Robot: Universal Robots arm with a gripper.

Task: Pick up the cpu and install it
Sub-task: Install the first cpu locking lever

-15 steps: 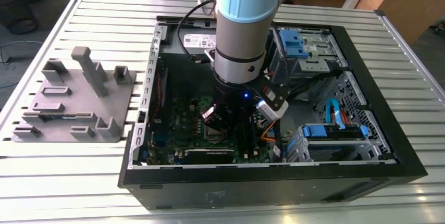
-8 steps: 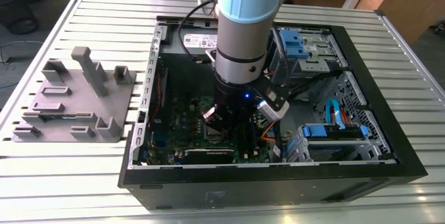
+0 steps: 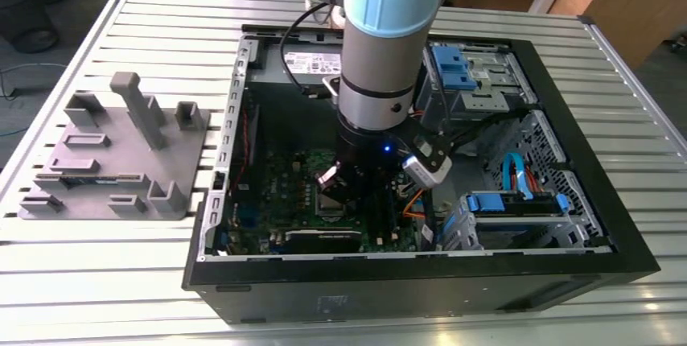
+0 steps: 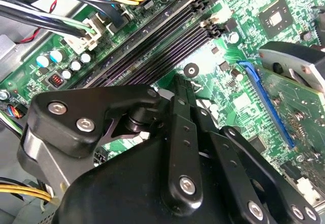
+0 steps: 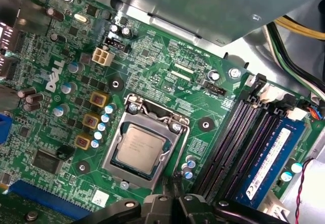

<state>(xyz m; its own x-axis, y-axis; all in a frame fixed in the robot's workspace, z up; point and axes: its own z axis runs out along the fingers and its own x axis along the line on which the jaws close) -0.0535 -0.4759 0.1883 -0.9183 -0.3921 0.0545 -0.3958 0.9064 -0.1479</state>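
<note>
The first wrist view shows the cpu (image 5: 140, 149) lying inside the silver socket frame (image 5: 146, 148) on the motherboard (image 5: 167, 76) — light, stiff, slippery-topped and probably fragile underneath, best pinched by opposite edges — and the gripper (image 5: 175, 196) fingers are shut, not spread.

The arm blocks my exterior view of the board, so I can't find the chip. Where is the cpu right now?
Observer: In the first wrist view the cpu lies flat in the socket, inside the silver frame.
Operator: Is the gripper on it?
Observer: No. The gripper is apart from the chip, and the chip's metal top is uncovered.
Operator: Is there anything in the memory slots beside it?
Observer: One blue memory stick stands in a slot. The black slots nearer the socket look empty.
</note>
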